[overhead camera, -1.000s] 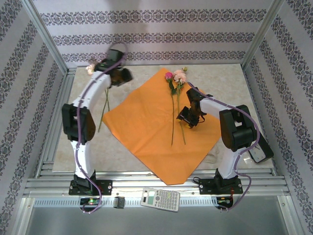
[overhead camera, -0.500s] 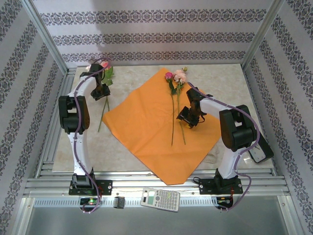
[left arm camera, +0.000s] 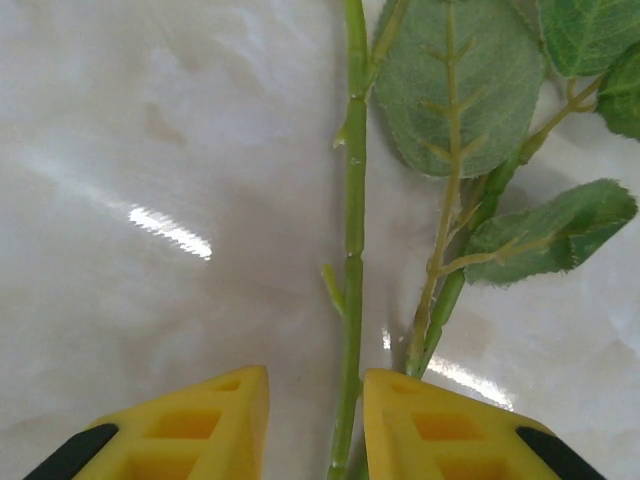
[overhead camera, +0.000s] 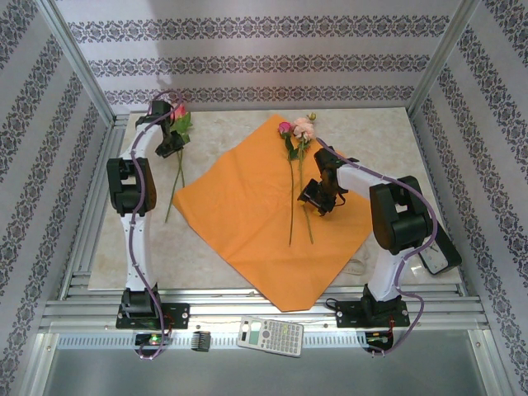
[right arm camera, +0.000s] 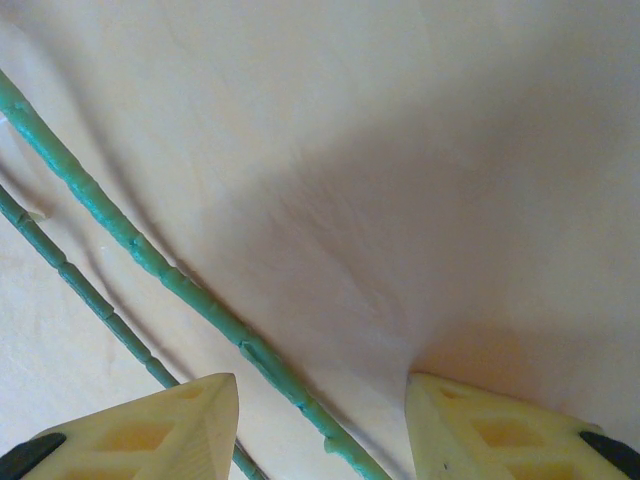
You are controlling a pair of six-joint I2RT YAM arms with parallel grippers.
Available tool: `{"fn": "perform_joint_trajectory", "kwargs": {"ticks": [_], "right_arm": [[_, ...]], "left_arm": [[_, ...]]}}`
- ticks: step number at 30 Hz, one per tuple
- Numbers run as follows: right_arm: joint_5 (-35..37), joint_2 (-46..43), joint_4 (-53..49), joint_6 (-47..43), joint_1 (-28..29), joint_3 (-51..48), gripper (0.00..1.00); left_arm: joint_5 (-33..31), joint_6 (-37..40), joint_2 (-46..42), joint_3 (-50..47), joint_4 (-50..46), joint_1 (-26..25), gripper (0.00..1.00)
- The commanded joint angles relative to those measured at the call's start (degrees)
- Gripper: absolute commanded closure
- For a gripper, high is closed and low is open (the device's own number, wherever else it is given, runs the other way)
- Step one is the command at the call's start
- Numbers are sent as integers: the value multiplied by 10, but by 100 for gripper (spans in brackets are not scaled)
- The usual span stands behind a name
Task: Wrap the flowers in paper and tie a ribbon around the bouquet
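Left jaws have dropped at upper left, narrowing astride the stray rose (left arm camera: 351,200) stem on the bare surface (overhead camera: 379,140), not yet gripping; right jaws hold half-wide, empty, above the paper (overhead camera: 239,223).

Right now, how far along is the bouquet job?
Done: paper spread flat, two roses lying on it. In hand: the left gripper, jaws apart, straddles the third rose's stem, off the paper. Left: moving it over, wrapping, tying.
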Motion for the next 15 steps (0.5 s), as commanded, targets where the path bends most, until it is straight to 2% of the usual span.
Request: {"fn": "perform_joint_trajectory", "kwargs": {"ticks": [1, 15], "right_arm": [[-1, 12, -17, -5, -2, 7, 51], [-2, 15, -16, -5, -2, 9, 51]], "left_arm": [[12, -8, 17, 23, 3, 3, 69], [-52, 9, 25, 34, -55, -1, 77]]}}
